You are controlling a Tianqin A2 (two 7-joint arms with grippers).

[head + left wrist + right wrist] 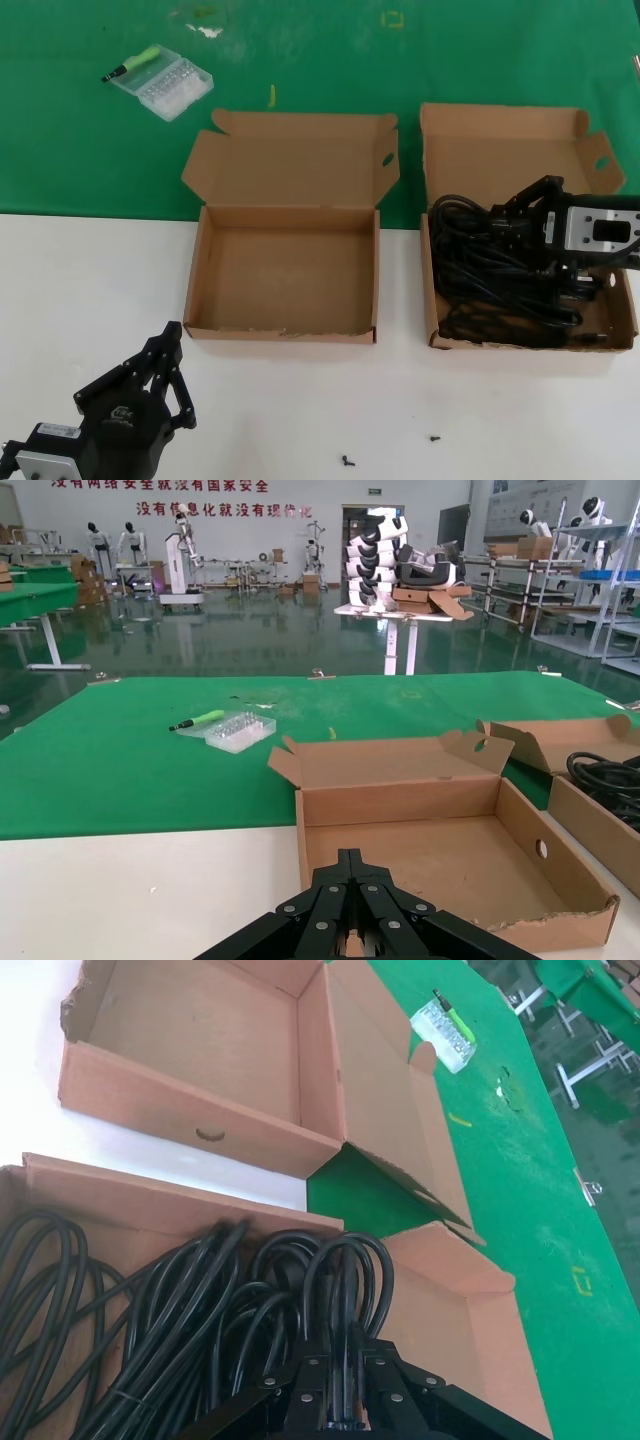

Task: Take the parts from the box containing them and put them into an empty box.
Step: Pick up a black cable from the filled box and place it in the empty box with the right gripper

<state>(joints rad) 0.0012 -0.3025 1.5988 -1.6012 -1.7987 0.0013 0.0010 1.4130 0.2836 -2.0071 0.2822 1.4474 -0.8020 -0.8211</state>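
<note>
Left gripper sat parked low on the white table, fingers together, idle. Right gripper was down in the box containing them, pinched closed on the parts for lifting. Empty box waited between, lid open.

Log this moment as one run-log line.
right gripper: over cords in right box | left gripper: parked, near table edge | left box: empty
</note>
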